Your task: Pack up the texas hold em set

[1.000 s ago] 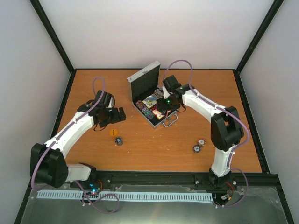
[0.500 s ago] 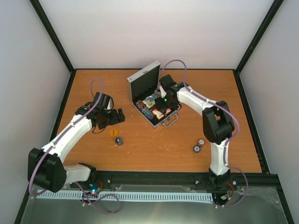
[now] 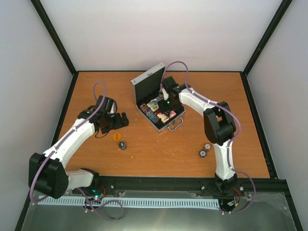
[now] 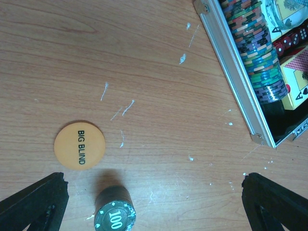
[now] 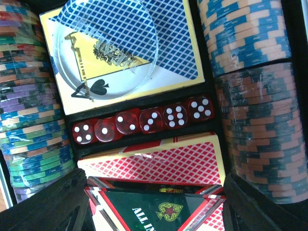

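Note:
The open silver case (image 3: pixel 169 124) sits at mid-table with its lid (image 3: pixel 148 84) raised. Its black lining holds rows of multicoloured chips (image 5: pixel 250 86), a blue card box (image 5: pixel 144 43), a red card box (image 5: pixel 183 159) and red dice (image 5: pixel 144 120). My right gripper (image 3: pixel 166 103) (image 5: pixel 154 204) hangs low over the red box, shut on a dark green triangular "ALL IN" token (image 5: pixel 159 211). My left gripper (image 3: pixel 120 120) (image 4: pixel 154 207) stands open above the table. An orange "BIG BLIND" disc (image 4: pixel 79 144) (image 3: pixel 116 136) and a dark "100" chip stack (image 4: pixel 114 214) (image 3: pixel 123 145) lie near its left finger.
Two small chip stacks (image 3: pixel 203 153) (image 3: pixel 207 146) sit on the wood to the right of the case. The case's metal handle (image 3: pixel 175 126) points toward the arms. Its aluminium rim (image 4: pixel 236 72) shows at the upper right of the left wrist view.
My right arm has come down lower over the case, with the token still between its fingers. The left arm has barely shifted.

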Controlling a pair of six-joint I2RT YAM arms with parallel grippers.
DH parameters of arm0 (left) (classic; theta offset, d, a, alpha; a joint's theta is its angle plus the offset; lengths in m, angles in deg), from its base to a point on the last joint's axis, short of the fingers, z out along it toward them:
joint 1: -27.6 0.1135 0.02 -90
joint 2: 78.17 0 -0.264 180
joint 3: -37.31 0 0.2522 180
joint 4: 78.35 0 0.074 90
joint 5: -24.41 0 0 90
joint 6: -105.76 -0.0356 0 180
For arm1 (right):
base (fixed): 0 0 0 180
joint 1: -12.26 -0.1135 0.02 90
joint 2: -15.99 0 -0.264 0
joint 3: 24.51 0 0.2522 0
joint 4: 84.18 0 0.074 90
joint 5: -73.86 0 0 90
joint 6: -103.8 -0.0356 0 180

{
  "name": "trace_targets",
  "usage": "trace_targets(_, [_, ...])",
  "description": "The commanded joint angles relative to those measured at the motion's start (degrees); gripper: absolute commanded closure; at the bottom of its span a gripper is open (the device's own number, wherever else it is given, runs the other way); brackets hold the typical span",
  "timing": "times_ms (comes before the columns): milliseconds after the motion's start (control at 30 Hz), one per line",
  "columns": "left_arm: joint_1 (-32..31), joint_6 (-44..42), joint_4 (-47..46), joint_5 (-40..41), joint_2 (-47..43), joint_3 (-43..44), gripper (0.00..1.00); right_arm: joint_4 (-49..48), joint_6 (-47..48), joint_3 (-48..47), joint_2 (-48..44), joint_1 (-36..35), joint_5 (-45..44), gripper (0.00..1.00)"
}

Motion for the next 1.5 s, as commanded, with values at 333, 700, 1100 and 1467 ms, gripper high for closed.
trace_targets(333, [0.42,0.03,1.03,0.56,1.06,-0.99,0.0,0.67,1.38,-3.43,3.54,-0.65,-1.14,0.37])
trace_targets(700, [0.53,0.77,0.52,3.26,2.89,-2.98,0.0,0.84,0.89,-3.2,1.67,-0.66,-1.53,0.13])
trace_targets(1100, [2.44,3.53,-2.2,5.1,9.66,-4.42,0.12,0.16,-1.25,2.05,-10.12,-0.63,-1.97,0.07])
trace_targets(1467, [2.45,3.67,-2.74,7.21,14.69,-5.03,0.21,-0.54,-4.52,8.68,-17.75,-0.53,-0.2,0.09])
